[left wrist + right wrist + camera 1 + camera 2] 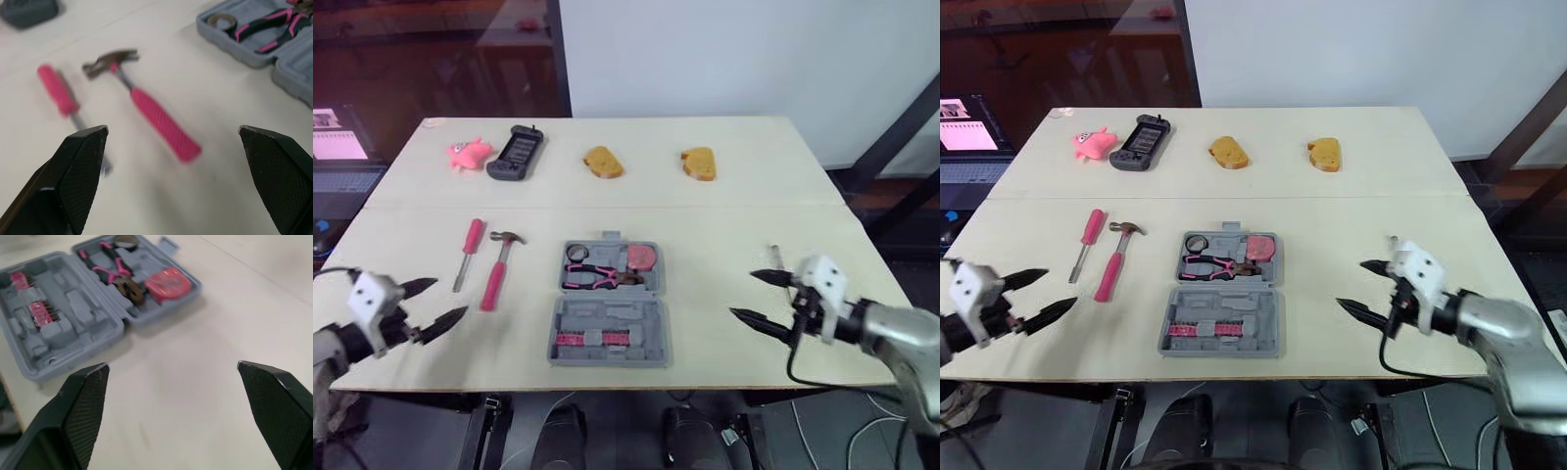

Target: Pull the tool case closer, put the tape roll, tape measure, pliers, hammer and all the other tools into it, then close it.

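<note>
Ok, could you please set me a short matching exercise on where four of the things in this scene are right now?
Things:
1. hammer
2. pliers
3. pink toy
4. right gripper

Places or states:
A. inside the open tool case
B. at the far side of the table, beside the black handheld device
C. open, over bare table to the right of the case
D. flat on the table between the screwdriver and the case

Pairs: 1-D, 2-A, 3-B, 4-C.
</note>
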